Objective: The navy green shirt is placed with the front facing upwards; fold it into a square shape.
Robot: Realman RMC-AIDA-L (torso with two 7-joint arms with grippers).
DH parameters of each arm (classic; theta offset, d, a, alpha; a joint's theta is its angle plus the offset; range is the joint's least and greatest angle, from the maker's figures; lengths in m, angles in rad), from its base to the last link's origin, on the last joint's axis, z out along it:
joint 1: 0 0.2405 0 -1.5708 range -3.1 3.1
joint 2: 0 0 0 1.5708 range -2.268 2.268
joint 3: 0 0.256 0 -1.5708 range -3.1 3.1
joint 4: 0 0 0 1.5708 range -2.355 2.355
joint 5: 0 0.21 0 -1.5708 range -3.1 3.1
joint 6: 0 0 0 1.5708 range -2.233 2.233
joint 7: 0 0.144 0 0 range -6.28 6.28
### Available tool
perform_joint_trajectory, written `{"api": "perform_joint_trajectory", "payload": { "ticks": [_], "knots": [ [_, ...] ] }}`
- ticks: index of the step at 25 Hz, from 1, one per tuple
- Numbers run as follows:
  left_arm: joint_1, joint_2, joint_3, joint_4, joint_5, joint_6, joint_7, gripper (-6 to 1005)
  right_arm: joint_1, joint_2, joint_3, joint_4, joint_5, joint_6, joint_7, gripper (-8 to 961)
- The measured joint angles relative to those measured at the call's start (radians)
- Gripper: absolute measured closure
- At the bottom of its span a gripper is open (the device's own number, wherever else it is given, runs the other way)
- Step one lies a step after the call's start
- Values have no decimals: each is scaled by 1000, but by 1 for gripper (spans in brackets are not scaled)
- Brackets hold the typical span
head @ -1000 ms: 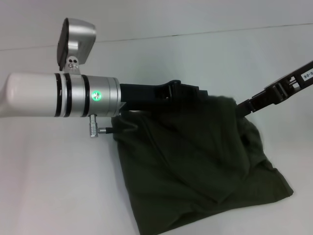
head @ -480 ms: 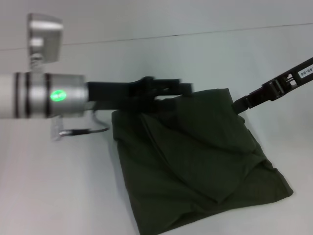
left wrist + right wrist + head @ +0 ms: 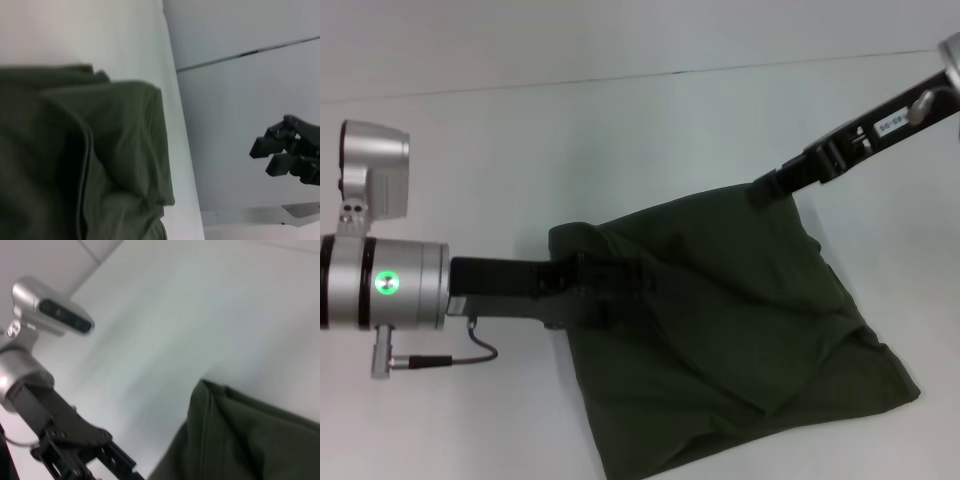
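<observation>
One garment: the shirt lies on the table, folded into a rough four-sided bundle, plain green side up, no print showing.
Shirt edges: far edge runs between the two grippers; the near right corner sticks out wider than the rest, and diagonal creases cross the top layer.
Left gripper: low over the shirt's left edge, reaching in from the left, its dark fingers lying over the cloth; the jaws are apart.
Right gripper: at the shirt's far right corner, arm coming in from the upper right; its tip meets the cloth edge in the head view. In the left wrist view it hangs above the table with fingers spread and nothing between them.
Left wrist view: the shirt fills the near side, one folded corner lying on the table.
Right wrist view: a rounded shirt corner, with the left arm beside it.
</observation>
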Motion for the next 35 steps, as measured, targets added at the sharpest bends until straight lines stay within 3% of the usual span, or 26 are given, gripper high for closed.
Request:
{"api": "perform_joint_trajectory", "payload": {
  "ticks": [5, 10, 14, 24, 29, 35],
  "knots": [
    [22, -6, -20, 23, -6, 19, 1, 259, -12, 2, -77, -8, -77, 48, -13, 726],
    [50, -12, -105, 82, -7, 83, -3, 259, -27, 4, -80, -13, -165, 100, 2, 726],
    [62, -13, -125, 110, -8, 93, -12, 258, -29, 6, -81, -14, -253, 149, 21, 727],
    [64, -17, -129, 138, -8, 97, -23, 258, -26, 53, -83, 4, -313, 274, 42, 727],
    [65, -17, -133, 144, -8, 96, -23, 259, -24, 53, -89, 23, -315, 266, 66, 638],
    [67, -16, -134, 154, -8, 96, -23, 259, -25, 39, -86, 71, -324, 307, 106, 532]
  ]
}}
